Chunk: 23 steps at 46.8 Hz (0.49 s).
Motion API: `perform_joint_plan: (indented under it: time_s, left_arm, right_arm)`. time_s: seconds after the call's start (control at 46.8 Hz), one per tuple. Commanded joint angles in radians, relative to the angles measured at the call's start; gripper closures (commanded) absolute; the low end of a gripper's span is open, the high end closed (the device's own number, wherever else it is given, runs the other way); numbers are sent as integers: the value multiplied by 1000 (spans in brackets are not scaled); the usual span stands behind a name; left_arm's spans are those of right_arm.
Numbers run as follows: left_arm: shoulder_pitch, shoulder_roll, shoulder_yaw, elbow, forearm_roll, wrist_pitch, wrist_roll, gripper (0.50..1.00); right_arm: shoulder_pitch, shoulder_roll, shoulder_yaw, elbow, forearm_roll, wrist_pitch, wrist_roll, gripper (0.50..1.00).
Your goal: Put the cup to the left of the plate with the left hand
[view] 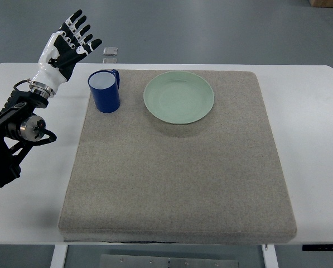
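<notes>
A blue cup (104,91) is seen standing upright on a grey felt mat (177,184), just left of a pale green plate (178,97), apart from it. The placement appears done. The left hand (71,39) is raised beyond the cup's left, fingers spread, nothing held; only its withdrawal seems left. The mat is laid on a white table (308,111). Beyond the table, grey floor is shown, with 1 small object (110,52), possibly a metal fitting. The right arm is not shown.
</notes>
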Motion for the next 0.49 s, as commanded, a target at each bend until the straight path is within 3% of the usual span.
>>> perform_joint_plan:
  time_s: [0.0,0.128,0.342,0.471]
  left_arm:
    - [-23,3,-2,8,-61,1,11,506]
    - [-55,7,-2,31,-178,12,31,504]
    - [-107,-5,-3,86,-414,78,153,506]
    - [-110,-8,-3,88,-472,92,164,504]
  right_arm:
    - [0,0,-1,1,0,0,0,566]
    - [0,0,-1,-1,0,0,0,566]
    - [0,0,1,1,0,0,0,566]
    - [0,0,1,-1,0,0,0,566]
